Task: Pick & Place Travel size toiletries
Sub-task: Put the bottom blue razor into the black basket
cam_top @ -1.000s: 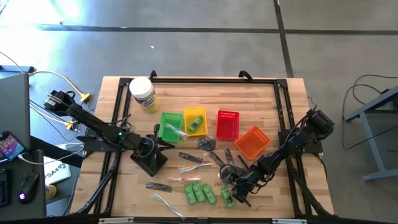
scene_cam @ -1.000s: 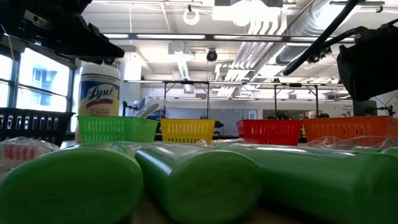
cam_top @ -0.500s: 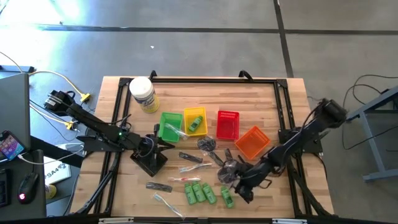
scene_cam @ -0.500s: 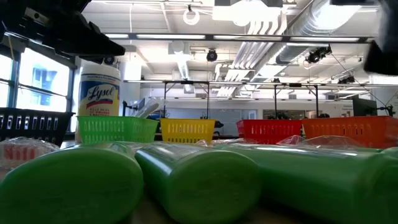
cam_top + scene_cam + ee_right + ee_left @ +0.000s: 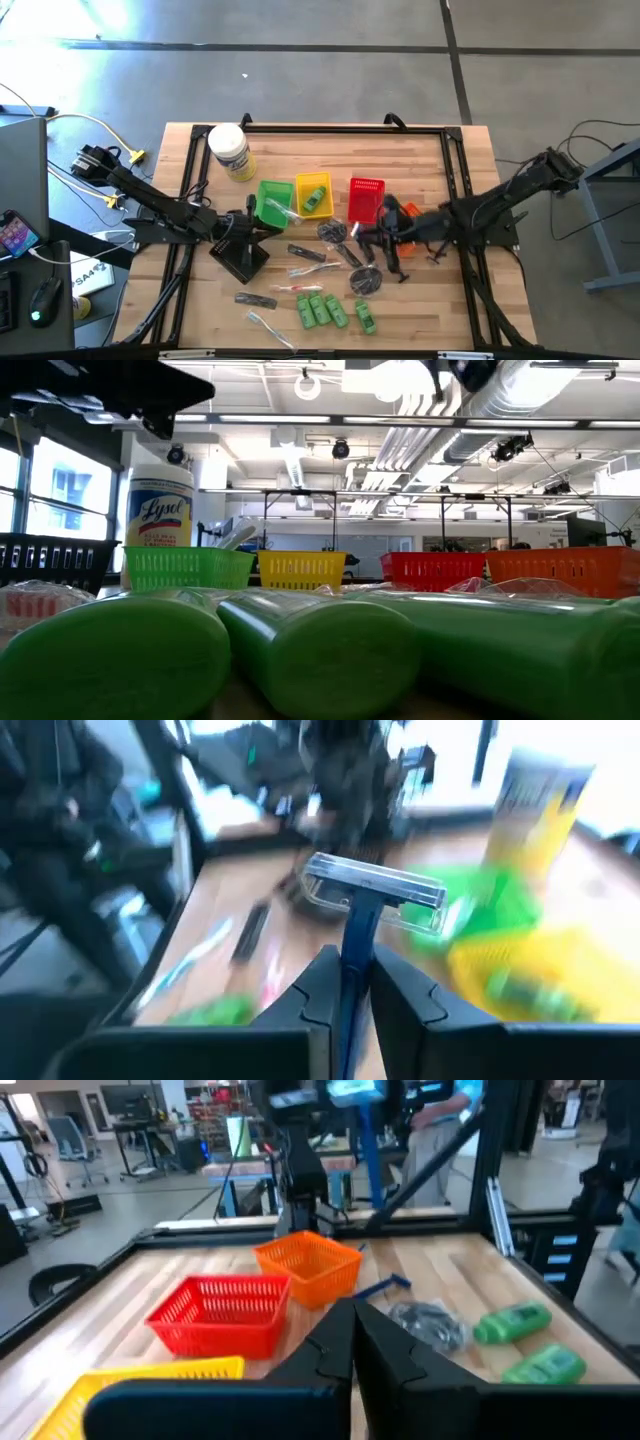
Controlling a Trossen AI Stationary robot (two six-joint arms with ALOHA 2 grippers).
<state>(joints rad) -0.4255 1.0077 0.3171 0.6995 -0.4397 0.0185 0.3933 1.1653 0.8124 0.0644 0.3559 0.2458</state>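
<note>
The white jar point(image 5: 160, 510) at the far left reads "Lysol"; right gripper point(image 5: 345, 982) pinches a blue-handled razor point(image 5: 372, 898) above the red basket point(image 5: 366, 200); left gripper point(image 5: 352, 1342), jaws pressed together, hovers near the green basket point(image 5: 272, 201).

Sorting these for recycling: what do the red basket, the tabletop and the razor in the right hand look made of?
Red basket: likely moulded plastic, with an open lattice wall and a slight gloss. Tabletop: pale wood, with visible plank seams, matte. Razor, held in the right hand: apparently plastic, with a blue handle and a clear head cover.
</note>
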